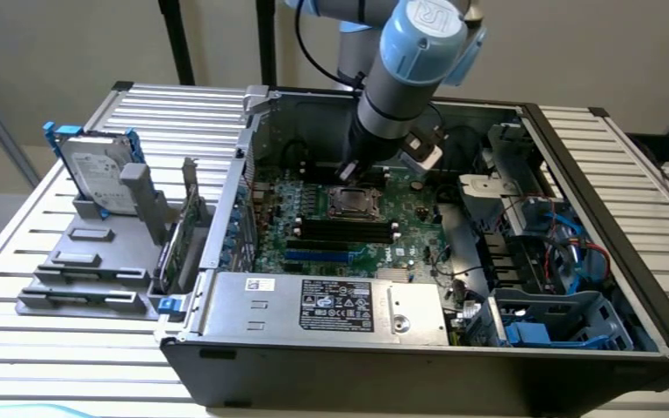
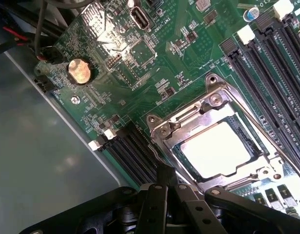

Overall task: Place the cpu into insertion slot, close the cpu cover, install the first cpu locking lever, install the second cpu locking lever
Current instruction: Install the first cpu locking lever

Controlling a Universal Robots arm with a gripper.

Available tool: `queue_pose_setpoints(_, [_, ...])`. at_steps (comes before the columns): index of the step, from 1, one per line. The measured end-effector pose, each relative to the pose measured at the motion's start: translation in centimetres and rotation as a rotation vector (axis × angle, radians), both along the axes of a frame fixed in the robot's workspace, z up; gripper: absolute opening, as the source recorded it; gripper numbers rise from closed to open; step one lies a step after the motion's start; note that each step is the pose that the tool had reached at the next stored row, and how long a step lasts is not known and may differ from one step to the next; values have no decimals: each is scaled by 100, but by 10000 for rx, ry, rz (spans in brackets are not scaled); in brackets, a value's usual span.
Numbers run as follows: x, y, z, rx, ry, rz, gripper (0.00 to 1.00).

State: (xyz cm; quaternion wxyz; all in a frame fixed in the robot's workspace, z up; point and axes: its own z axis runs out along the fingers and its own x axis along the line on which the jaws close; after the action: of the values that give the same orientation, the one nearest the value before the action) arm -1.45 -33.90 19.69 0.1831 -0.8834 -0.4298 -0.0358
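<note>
The cpu (image 2: 218,148) lies flat in the insertion slot (image 1: 352,202) on the green motherboard (image 2: 140,53), its pale top shining. The silvery cpu cover (image 2: 189,126) is down around it as a frame. A thin metal lever rod (image 2: 257,122) runs along one side of the socket. My gripper (image 2: 164,178) has its dark fingers drawn together to a point at the socket's edge, touching or just above the rim beside the cover. In the exterior view the gripper (image 1: 348,172) hangs just behind the socket, inside the open computer case.
Long black memory slots (image 1: 347,231) flank the socket. A grey labelled power-supply box (image 1: 328,305) fills the case's front. A coin battery (image 2: 79,70) sits on the board. Cables and a blue drive cage (image 1: 556,322) crowd the exterior view's right. A hard drive (image 1: 97,170) stands outside at the left.
</note>
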Motion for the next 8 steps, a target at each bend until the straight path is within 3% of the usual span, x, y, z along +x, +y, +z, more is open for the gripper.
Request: queue_pose_setpoints(8, [27, 0, -9, 1, 0, 45, 11])
